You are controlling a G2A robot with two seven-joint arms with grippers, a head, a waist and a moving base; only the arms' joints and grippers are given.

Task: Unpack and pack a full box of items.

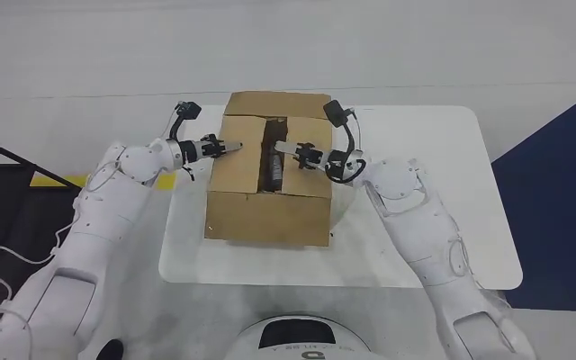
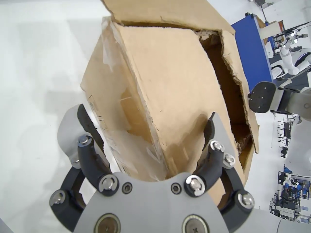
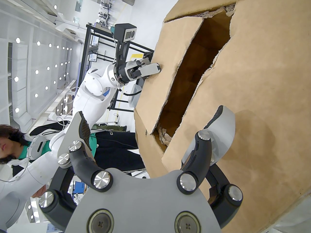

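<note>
White table (image 1: 423, 207) bears the box (image 1: 265, 202), left gripper (image 2: 145, 117) and right gripper (image 3: 150, 116) splayed over it

Right gripper (image 3: 151, 118) spread wide, one finger (image 3: 226, 122) over a flap of the box (image 3: 262, 73). Flaps part-shut, ragged dark gap (image 3: 194, 73) between them. Left gripper (image 3: 155, 68) at left flap's edge.

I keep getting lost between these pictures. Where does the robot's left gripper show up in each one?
Top view: the left gripper is over the cardboard box, at the flap on its own arm's side.
Left wrist view: the left gripper is nearest the camera, open, with the box just beyond.
Right wrist view: the left gripper is farther off, across the box, at the far flap.
Shared landmark: the dark gap between the top flaps.
</note>
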